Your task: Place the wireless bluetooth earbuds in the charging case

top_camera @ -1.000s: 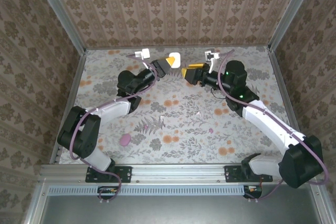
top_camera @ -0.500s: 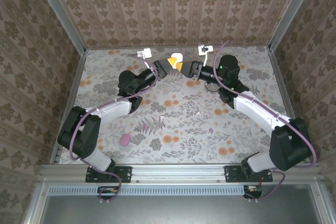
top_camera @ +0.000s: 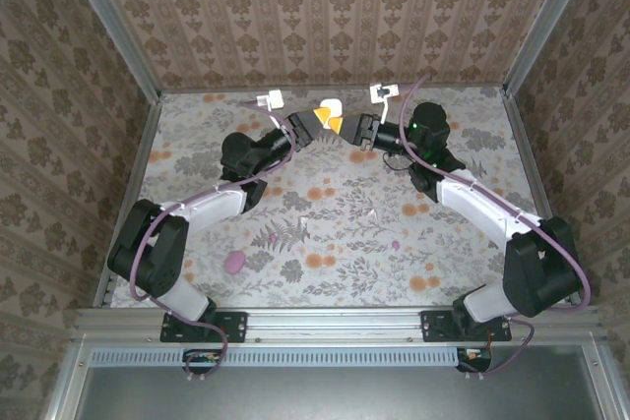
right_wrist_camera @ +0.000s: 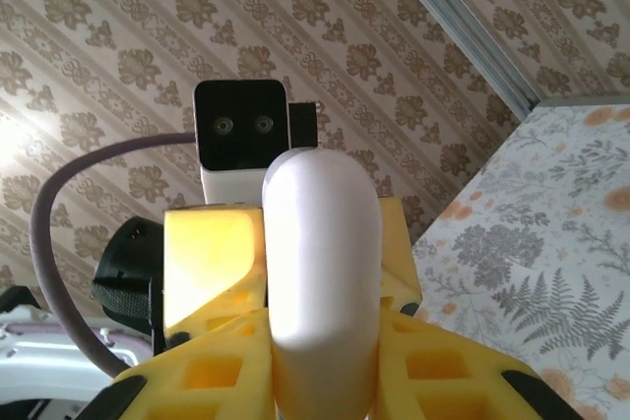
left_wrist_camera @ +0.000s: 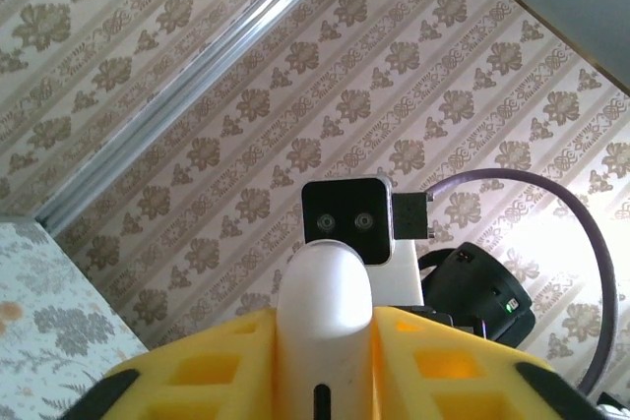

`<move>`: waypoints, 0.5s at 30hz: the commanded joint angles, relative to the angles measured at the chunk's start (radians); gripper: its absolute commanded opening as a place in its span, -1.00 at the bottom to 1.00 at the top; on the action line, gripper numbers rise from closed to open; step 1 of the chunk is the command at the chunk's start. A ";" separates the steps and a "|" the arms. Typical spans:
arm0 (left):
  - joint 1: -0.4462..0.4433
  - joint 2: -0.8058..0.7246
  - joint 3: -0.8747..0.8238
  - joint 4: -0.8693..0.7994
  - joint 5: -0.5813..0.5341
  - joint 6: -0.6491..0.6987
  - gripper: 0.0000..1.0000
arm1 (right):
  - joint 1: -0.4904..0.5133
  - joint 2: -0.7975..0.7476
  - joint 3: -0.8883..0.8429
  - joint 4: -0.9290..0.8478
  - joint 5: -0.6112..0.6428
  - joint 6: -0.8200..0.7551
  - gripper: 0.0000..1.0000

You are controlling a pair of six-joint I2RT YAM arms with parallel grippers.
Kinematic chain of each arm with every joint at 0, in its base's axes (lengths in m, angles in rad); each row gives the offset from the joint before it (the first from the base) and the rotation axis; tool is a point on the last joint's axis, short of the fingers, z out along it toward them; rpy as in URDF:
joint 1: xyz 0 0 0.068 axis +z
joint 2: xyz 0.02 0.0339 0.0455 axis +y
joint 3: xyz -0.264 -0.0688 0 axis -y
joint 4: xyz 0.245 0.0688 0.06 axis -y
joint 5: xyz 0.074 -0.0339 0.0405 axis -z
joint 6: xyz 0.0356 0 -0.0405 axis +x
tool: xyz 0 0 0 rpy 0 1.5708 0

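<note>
left gripper [top_camera: 317, 117] and right gripper [top_camera: 346, 126] are both clamping the white charging case [right_wrist_camera: 320, 243], jaws narrow on it. pink earbud [top_camera: 396, 242] and white earbud [top_camera: 371, 212] are lying well apart from the case, on its near side. opposing pulls are risking twisting it loose.

The left arm [top_camera: 212, 206] and the right arm [top_camera: 482, 211] are each built of smooth white shell links set between bulky black joint housings. Each rises from a black base plate [top_camera: 209, 323]. A purple cable [top_camera: 156, 221] loops along each arm. The left pincer [left_wrist_camera: 323, 361] and the right pincer [right_wrist_camera: 323, 366] have bright yellow fingers [left_wrist_camera: 212, 373] with square hollows moulded into them and black trim at the outer edges. Each wrist carries a white camera block [right_wrist_camera: 239, 127] with a black square face and two small round lenses. A green light [top_camera: 425, 129] glows on the right arm's black wrist housing.
</note>
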 commanded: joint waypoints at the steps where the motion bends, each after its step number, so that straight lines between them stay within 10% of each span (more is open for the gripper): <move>1: 0.026 -0.013 0.021 0.039 0.086 0.005 -0.34 | -0.010 -0.069 0.041 -0.143 -0.035 -0.137 -0.55; 10: 0.086 -0.030 0.067 -0.171 0.396 0.177 0.12 | -0.021 -0.135 0.128 -0.567 -0.097 -0.484 -0.55; 15: 0.080 -0.205 0.142 -0.989 0.496 0.888 0.14 | -0.020 -0.172 0.164 -0.812 -0.093 -0.779 -0.54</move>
